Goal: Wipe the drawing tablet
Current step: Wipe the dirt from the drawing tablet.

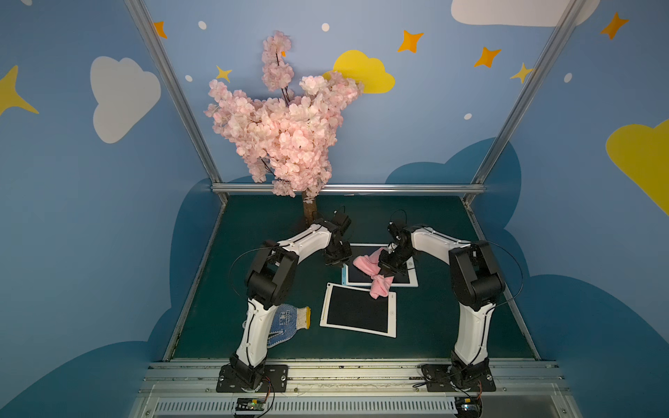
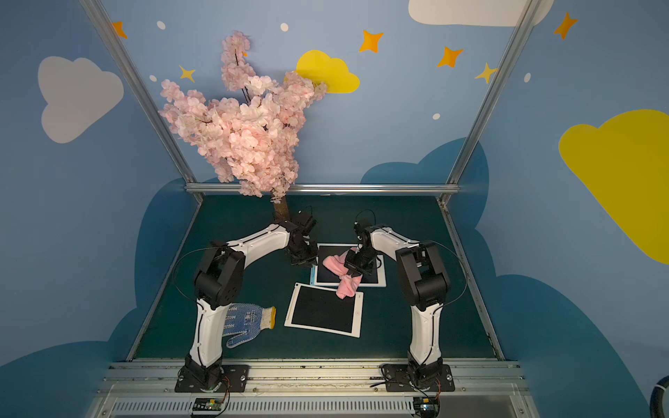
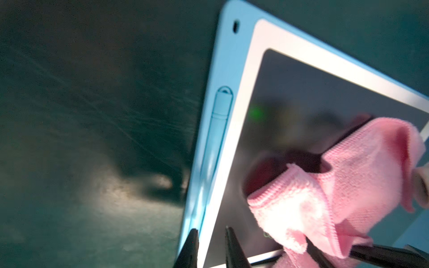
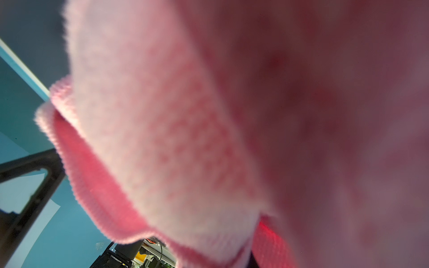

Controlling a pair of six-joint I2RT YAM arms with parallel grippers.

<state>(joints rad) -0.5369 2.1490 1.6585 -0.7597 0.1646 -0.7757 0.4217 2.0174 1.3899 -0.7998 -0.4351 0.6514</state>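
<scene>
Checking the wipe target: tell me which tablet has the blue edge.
The far tablet, under the right gripper and most of the pink cloth; the near tablet is white all round.

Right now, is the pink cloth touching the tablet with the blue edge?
Touching. In the left wrist view the pink cloth rests on the dark screen of the blue-edged tablet, meeting its own reflection there. The right end effector holds it.

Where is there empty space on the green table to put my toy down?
Bare mat lies between the near tablet and the right arm, along the front rail before that tablet, and in the back right corner. Crowded: the middle, where the pink cloth, far tablet, left arm and right arm meet; the glove fills the front left.
</scene>
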